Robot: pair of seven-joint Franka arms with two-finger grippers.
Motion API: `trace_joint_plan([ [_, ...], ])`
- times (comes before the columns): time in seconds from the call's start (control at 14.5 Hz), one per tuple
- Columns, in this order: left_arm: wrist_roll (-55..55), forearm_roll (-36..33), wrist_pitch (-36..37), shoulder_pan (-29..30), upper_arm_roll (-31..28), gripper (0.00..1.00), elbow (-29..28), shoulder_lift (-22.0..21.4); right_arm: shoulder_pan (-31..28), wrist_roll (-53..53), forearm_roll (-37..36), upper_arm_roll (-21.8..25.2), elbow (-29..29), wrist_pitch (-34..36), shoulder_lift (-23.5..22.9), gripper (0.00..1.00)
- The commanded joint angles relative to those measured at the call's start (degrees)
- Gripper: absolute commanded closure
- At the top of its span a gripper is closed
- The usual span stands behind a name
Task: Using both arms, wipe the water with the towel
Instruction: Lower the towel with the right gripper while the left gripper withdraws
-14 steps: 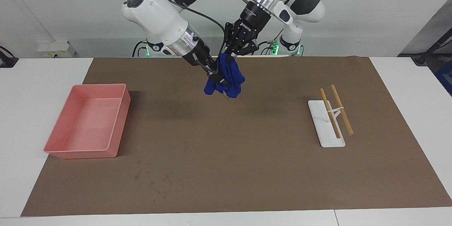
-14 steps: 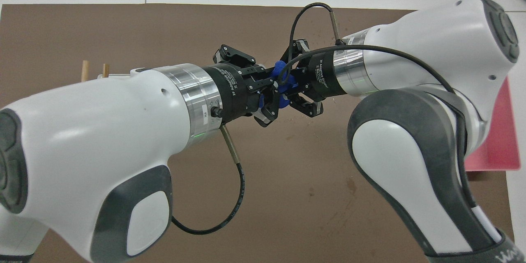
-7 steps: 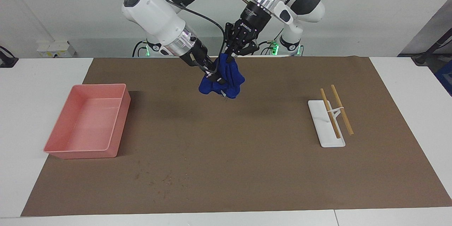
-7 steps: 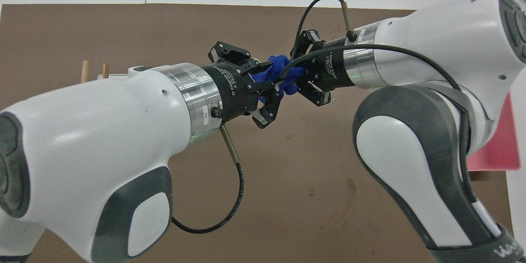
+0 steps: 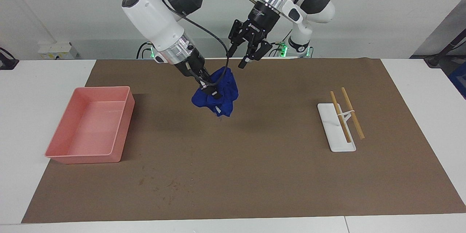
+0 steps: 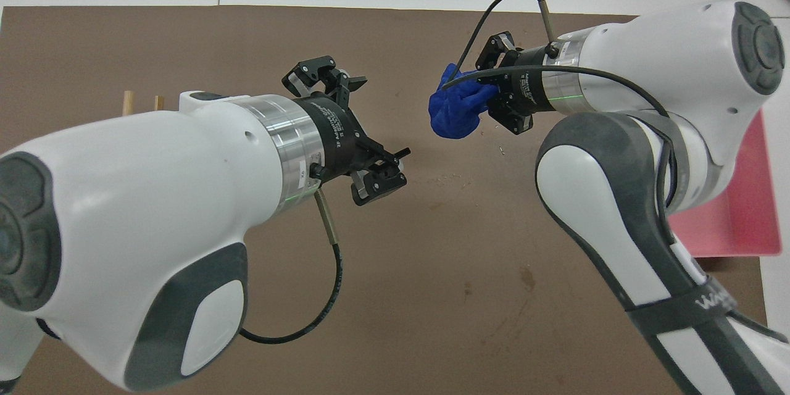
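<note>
Two grippers aloft over the mat [image 5: 255, 174]: right gripper [image 5: 210, 92] clamped on the bunched towel [image 5: 217, 94], hanging clear above it; left gripper [image 5: 241, 55] beside the towel, fingers spread, holding nothing. Tray [image 5: 58, 145] well apart.

I see towel [image 5: 216, 95] as soft, matt cloth; pink tray [image 5: 91, 127] smooth semi-gloss plastic; two sticks [image 5: 347, 114] look wooden; mat [image 5: 255, 174] on counter [image 5: 32, 80] matt, paper-like.

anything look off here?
The towel hangs as a crumpled wad from the right gripper alone, above the brown mat. The left gripper is open and empty beside it. Small drops of water show on the mat.
</note>
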State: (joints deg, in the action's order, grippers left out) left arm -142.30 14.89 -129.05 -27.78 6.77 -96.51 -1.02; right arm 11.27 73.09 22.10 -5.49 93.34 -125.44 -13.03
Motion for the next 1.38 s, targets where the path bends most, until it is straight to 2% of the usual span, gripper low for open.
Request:
trace_joint_plan([
  [0.0, 12.34, -0.65, 7.73, 3.43, -0.18, 0.00, -0.43, -1.53, -3.00, -8.63, -1.26, -0.66, 6.82, -5.50, 0.37, 1.00],
  [0.21, 28.07, -0.65, 15.56, 8.95, -0.18, 0.00, -0.17, -2.06, -3.97, -15.31, -1.26, -0.66, 19.12, -7.89, 4.58, 1.00],
  [0.55, 55.93, -0.65, 28.66, 19.85, -0.44, 0.00, -0.25, -3.55, -5.20, -25.87, -1.35, -0.66, 34.16, -7.55, 11.87, 1.00],
  [0.76, 71.23, -0.91, 30.87, 23.65, -0.53, 0.00, -0.25, -3.64, -5.20, -28.96, -1.53, -0.66, 41.81, -6.84, 15.74, 1.00],
  [1.1, 98.64, -7.94, 33.34, 28.38, -0.62, 0.00, -1.39, -4.52, -5.29, -30.37, -3.80, -0.66, 47.71, 0.26, 19.96, 1.00],
  [1.31, 103.26, -12.14, 34.74, 30.16, -0.53, 0.00, -1.22, -4.69, -5.29, -30.37, -5.66, -0.66, 52.72, 1.86, 23.13, 1.00],
])
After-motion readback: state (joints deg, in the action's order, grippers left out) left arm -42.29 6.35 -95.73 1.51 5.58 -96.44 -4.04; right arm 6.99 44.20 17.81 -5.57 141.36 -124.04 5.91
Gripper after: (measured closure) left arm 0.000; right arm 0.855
